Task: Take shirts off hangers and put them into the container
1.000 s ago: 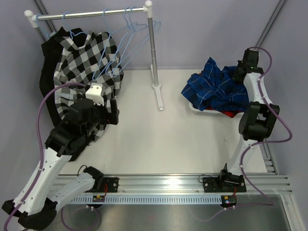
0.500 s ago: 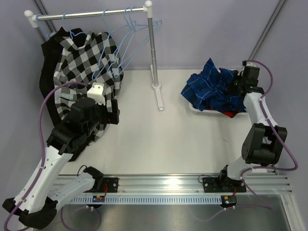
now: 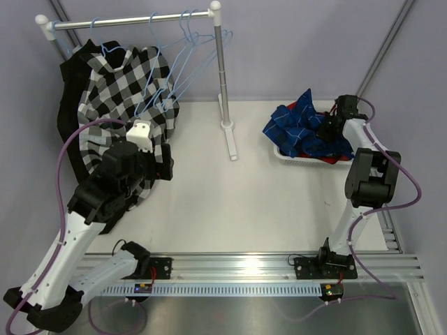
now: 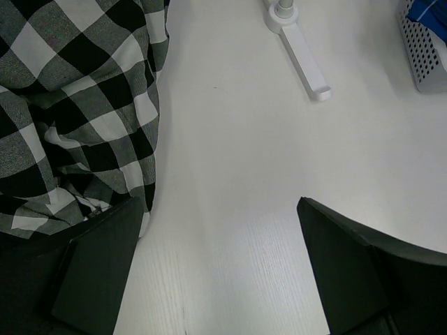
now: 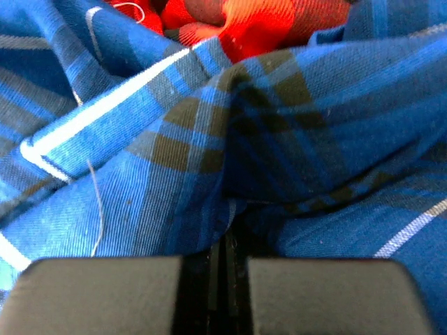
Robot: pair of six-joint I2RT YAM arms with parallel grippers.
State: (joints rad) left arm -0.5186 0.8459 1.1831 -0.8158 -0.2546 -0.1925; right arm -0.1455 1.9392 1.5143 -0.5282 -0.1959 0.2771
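Two arms, two separate jobs. The right gripper (image 3: pixel 327 127), upper right of the top view, is closed with a fold of the blue shirt (image 3: pixel 299 125) pinched in its jaws. That shirt lies heaped in the container (image 3: pixel 281 155), over a red plaid shirt (image 5: pixel 279 21). The left gripper (image 4: pixel 227 279) is spread wide and holds nothing. The black-white check shirt (image 3: pixel 122 87) hangs on its hanger (image 3: pixel 112 50) at upper left, long axis dropping from the rail (image 3: pixel 133 22), hem just beside the claw. The left arm is far nearer, so the likely reach is up and left.
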